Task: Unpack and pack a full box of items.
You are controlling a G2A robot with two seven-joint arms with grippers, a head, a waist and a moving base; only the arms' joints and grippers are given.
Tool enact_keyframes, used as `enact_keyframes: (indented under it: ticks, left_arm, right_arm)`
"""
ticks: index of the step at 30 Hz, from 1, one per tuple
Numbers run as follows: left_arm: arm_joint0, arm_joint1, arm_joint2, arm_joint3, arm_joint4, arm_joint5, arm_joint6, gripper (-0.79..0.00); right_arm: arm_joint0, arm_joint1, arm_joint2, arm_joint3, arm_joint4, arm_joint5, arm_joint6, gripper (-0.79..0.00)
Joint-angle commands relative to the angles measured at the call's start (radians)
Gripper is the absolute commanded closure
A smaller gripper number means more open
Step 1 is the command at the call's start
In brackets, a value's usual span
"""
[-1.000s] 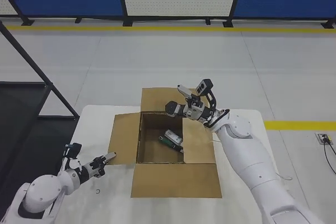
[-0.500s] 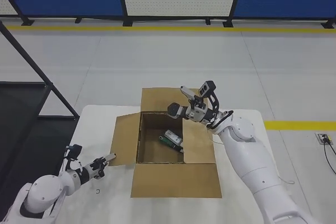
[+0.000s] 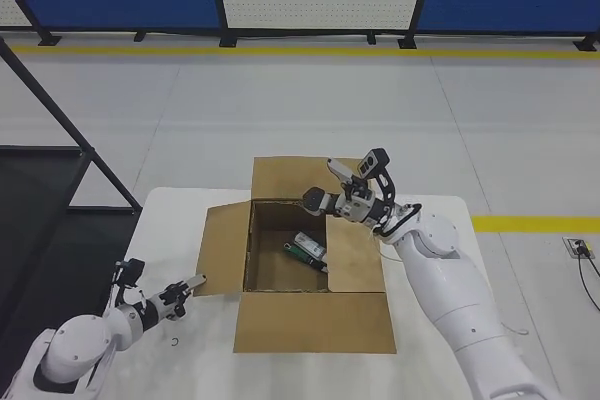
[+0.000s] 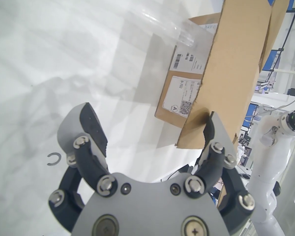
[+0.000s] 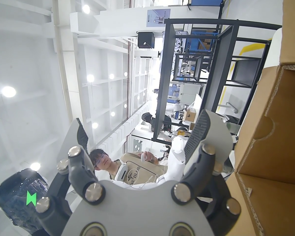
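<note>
On the white bench [image 3: 170,225], top view: one cardboard box [image 3: 285,322], all four flaps folded out.
- Contents: a pale-and-green pack [image 3: 308,250] lying flat on the box floor, against the right-hand wall. What sort of goods it holds cannot be told.
- Long axis of the pack: diagonal, from far-left to near-right. Which end leads cannot be told.
- Right hand [image 3: 311,198]: above the far right corner of the opening. The pack lies below it and a little nearer. Seen from above, this is the nearer hand.
- Left hand [image 3: 188,286]: outside the box, at the near corner of the left flap [image 3: 220,248], well apart from the pack.

Left wrist view:
- Left hand [image 4: 150,112] spread wide and gripping nothing, with one fingertip [image 4: 209,124] touching the flap's corner edge.
- A small split ring [image 4: 54,159] lies on the bench beside it.

Right wrist view:
- Right hand [image 5: 141,119] spread apart and empty, with the box's wall just beside it.

Judgement: the pick falls to the right hand, which would come down and turn to close across the diagonal.
</note>
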Motion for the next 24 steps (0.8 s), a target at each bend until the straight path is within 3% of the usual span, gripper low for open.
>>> enact_keyframes:
  ticks: [1, 12, 24]
  left_arm:
    - [0.004, 0.002, -0.008, -0.007, 0.003, 0.001, 0.002, -0.785]
    - [0.06, 0.015, -0.112, -0.152, 0.028, 0.003, 0.052, -0.785]
    - [0.101, 0.025, -0.25, -0.419, 0.032, -0.086, 0.101, -0.785]
  right_arm:
    - [-0.003, 0.001, 0.0, -0.003, 0.0, 0.001, -0.001, -0.785]
    - [-0.027, 0.014, 0.0, -0.047, -0.064, -0.004, 0.009, -0.785]
    - [-0.092, 0.047, 0.047, -0.164, -0.155, 0.025, -0.03, -0.785]
